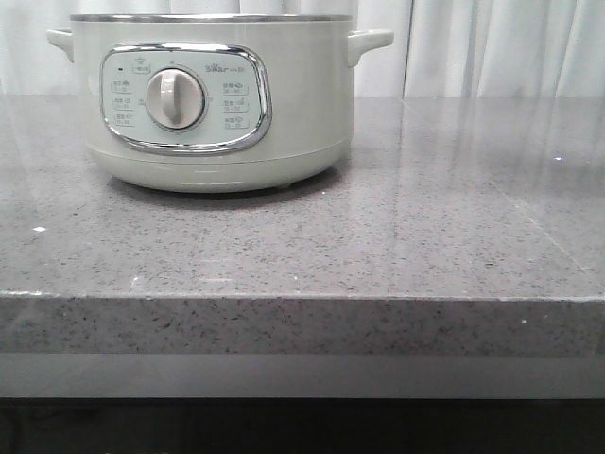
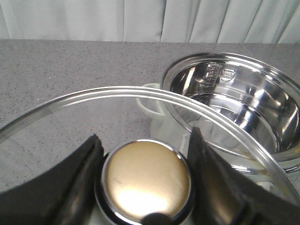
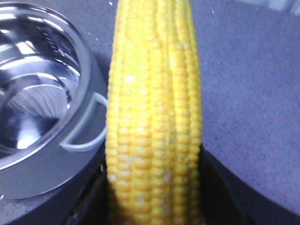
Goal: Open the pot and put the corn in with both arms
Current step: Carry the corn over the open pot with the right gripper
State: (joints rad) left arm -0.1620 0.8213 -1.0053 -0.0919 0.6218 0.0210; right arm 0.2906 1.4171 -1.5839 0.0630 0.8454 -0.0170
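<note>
Steel pot (image 2: pixel 234 103) interior is showing only in wrist views; left fingers (image 2: pixel 79 183) are clamping lid knob (image 2: pixel 146 183), right fingers (image 3: pixel 220 192) are clamping corn (image 3: pixel 154 117).

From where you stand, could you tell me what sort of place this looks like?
Probably a kitchen-style test bench: a speckled grey stone countertop, an electric cooking pot with its lid lifted off, a corn cob, and pale curtains behind.
</note>
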